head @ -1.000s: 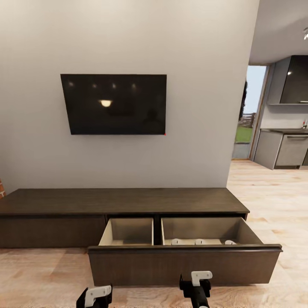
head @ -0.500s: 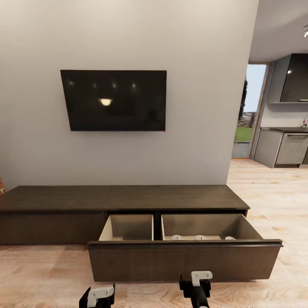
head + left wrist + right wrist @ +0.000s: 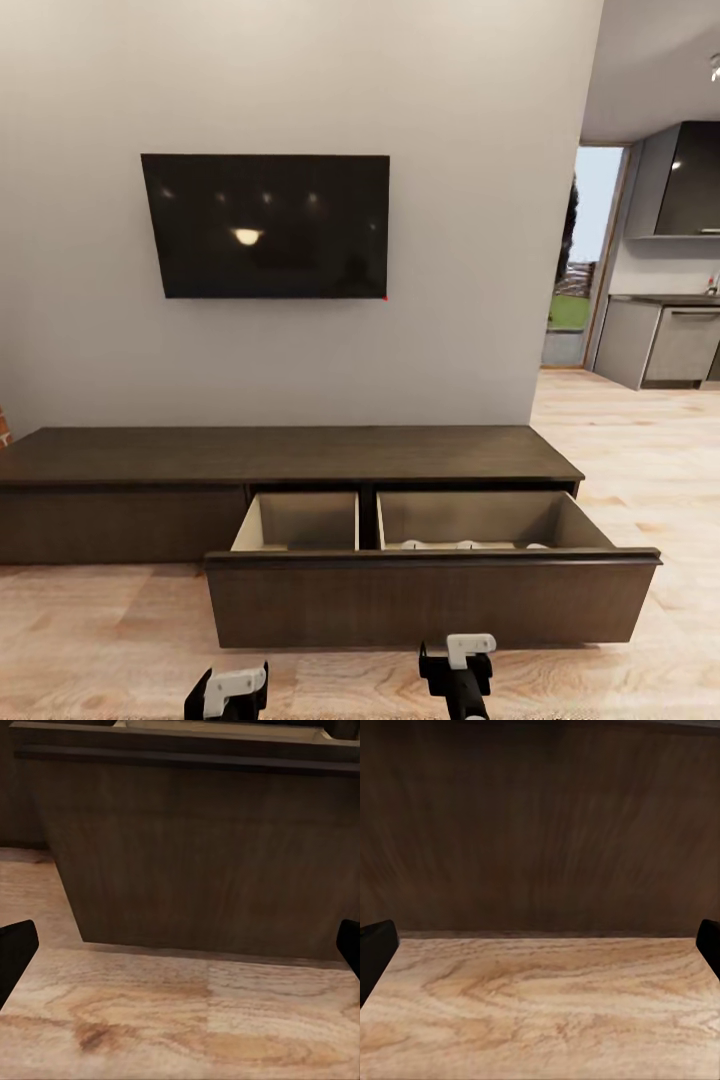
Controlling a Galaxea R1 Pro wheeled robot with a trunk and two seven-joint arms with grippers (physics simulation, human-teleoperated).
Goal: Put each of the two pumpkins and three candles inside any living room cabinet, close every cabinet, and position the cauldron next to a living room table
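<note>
From the head view, the long, low dark-brown wooden cabinet (image 3: 290, 462) sits against the grey wall, under a flat black TV (image 3: 265, 226). Its wide drawer (image 3: 430, 595) on the right is pulled out toward the robot, so things can be dropped in from above. Three short white candles (image 3: 465, 545) peek over the drawer front, in the right pale box. The left pale box looks bare from here. The drawer is open, so it will likely need a push to shut it. The left gripper (image 3: 228, 692) and the right gripper (image 3: 462, 672) hang low and near, in front of the drawer, over the light wood floor (image 3: 110, 640).

In the left wrist view, the left gripper's black fingertips (image 3: 16, 952) sit far apart, wide open, holding nothing. They face the drawer's dark front.

In the right wrist view, the right gripper's fingertips (image 3: 375, 949) are also spread wide and hold nothing, facing the same dark front.
</note>
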